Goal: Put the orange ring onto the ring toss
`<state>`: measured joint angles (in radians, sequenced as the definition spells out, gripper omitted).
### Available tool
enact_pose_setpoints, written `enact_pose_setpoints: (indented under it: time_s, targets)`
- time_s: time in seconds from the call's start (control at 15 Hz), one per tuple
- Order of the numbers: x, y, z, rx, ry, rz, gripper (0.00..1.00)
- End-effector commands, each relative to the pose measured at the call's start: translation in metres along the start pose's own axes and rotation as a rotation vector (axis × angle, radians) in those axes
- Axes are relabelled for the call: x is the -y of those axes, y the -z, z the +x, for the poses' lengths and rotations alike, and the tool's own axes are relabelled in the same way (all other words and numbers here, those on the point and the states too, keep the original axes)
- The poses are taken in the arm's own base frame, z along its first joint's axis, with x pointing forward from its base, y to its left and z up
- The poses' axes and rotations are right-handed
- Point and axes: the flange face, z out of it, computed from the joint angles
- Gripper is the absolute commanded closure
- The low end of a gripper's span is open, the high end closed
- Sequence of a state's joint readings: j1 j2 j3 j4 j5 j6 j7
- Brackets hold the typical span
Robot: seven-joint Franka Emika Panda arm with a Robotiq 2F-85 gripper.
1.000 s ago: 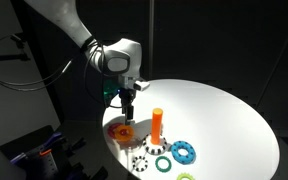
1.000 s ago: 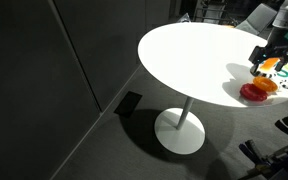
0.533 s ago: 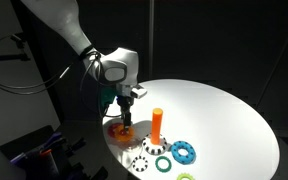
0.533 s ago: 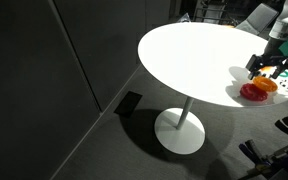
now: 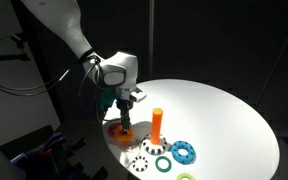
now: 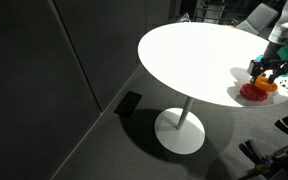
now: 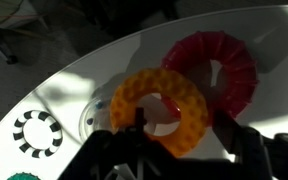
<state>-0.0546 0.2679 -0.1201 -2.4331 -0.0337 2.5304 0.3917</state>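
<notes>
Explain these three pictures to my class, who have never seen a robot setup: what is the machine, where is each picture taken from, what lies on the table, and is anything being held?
The machine is a single robot arm ending in a two-fingered gripper. Two pictures come from cameras standing outside the robot, looking at a round white table from different places. The third comes from a camera on the arm's wrist, looking down past the fingers. On the table stands an upright orange peg. Lying near it are an orange ring, a red ring, a blue toothed ring and some other small toothed rings. Nothing is held: the gripper is open, low over the orange ring, with one finger over its hole and the other outside it.
</notes>
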Motion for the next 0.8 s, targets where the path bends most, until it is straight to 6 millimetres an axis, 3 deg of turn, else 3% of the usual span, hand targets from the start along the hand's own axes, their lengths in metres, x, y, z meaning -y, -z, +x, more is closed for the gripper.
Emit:
enact_pose_setpoints:
  time_s: [0.0, 0.27, 0.33, 0.47, 0.53, 0.73]
  targets:
    - [0.0, -0.001, 0.0, -0.012, -0.023, 0.0, 0.6]
    - [-0.002, 0.009, 0.0, -0.026, -0.021, 0.004, 0.91]
    - [-0.002, 0.012, 0.0, -0.029, -0.021, 0.006, 0.94]
    - [-0.004, 0.022, 0.001, -0.038, -0.022, 0.008, 0.91]
    - [-0.005, 0.028, 0.002, -0.044, -0.022, 0.008, 0.95]
    - [-0.007, 0.048, 0.005, -0.07, -0.025, 0.011, 0.94]
